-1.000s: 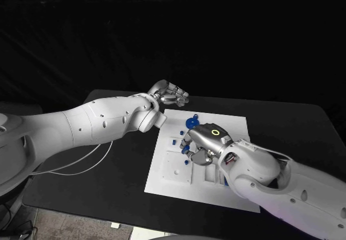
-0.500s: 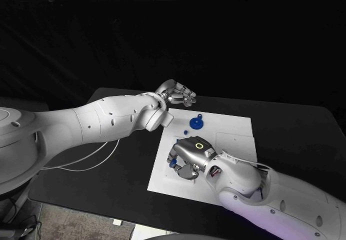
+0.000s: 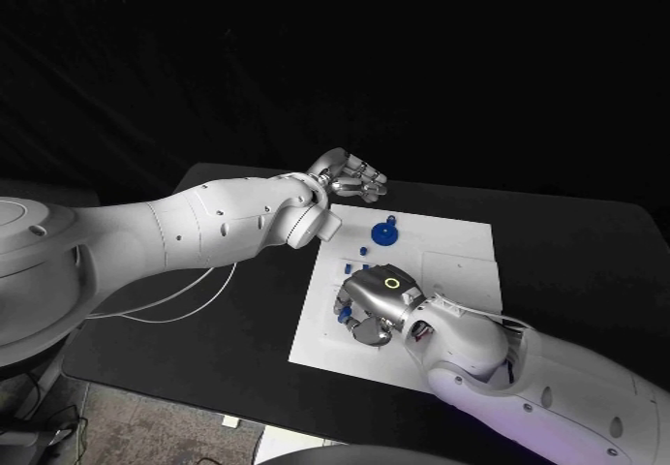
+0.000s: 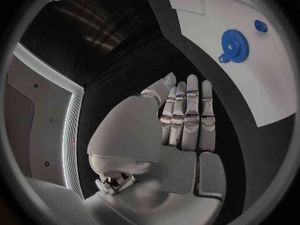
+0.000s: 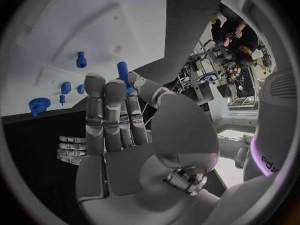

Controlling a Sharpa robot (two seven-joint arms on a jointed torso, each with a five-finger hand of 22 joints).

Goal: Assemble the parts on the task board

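Note:
The white task board (image 3: 449,279) lies in the middle of the black table. A blue gear (image 3: 384,233) sits near its far edge, with small blue parts (image 3: 364,252) just in front of it. My right hand (image 3: 370,310) hovers over the board's left half. In the right wrist view it pinches a blue peg (image 5: 123,74) between thumb and finger above the board (image 5: 75,25), where another blue peg (image 5: 81,60) stands. My left hand (image 3: 350,177) hangs beyond the board's far left corner, fingers straight and holding nothing (image 4: 187,115). The gear (image 4: 234,44) lies ahead of it.
The board has several pale recesses and a raised rectangular outline (image 5: 94,35). A white cable (image 3: 167,310) runs over the table's left side under my left arm. Black table (image 3: 572,242) lies bare to the right of the board.
My right hand has drawn back toward the board's near left part, the blue peg still in it. The left hand has stayed at the far edge. The view has shifted slightly.

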